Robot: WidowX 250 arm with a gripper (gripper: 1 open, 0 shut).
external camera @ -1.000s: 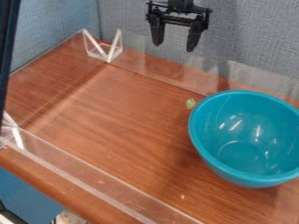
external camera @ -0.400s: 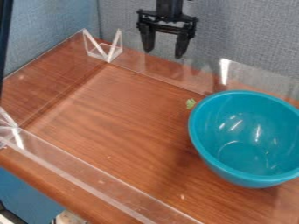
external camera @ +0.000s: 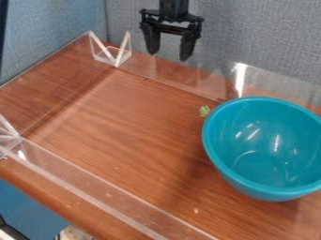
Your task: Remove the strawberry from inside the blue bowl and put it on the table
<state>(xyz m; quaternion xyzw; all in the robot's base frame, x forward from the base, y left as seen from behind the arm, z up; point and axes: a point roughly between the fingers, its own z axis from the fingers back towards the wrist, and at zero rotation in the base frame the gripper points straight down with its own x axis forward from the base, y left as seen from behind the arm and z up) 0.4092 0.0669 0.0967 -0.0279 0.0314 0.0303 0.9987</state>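
Nearest the camera, front wall: low clear acrylic edge of the table [external camera: 100, 122], one tabletop, reddish wood grain.
Blue bowl: one blue bowl [external camera: 264, 148] at the right side of the table, upright; its inside shows only glossy teal and highlights, no fruit in it.
Strawberry: one strawberry [external camera: 205, 111] shows as a small greenish speck touching or just beside the bowl's far-left outer rim, on the wood, mostly hidden by the rim; too small to tell how it lies.
Clear stand: one small acrylic triangle piece [external camera: 111, 47], well left of the bowl at the far wall.
Gripper: one gripper [external camera: 168, 42], high above the far wall, well apart from the bowl, fingers spread, nothing between them.
Change: over the last second the gripper slid leftward along the back, further from the bowl; bowl and speck did not move.
Meaning: judged, the fruit is already out on the table and the arm is retreating, so the task looks done or nearly so.
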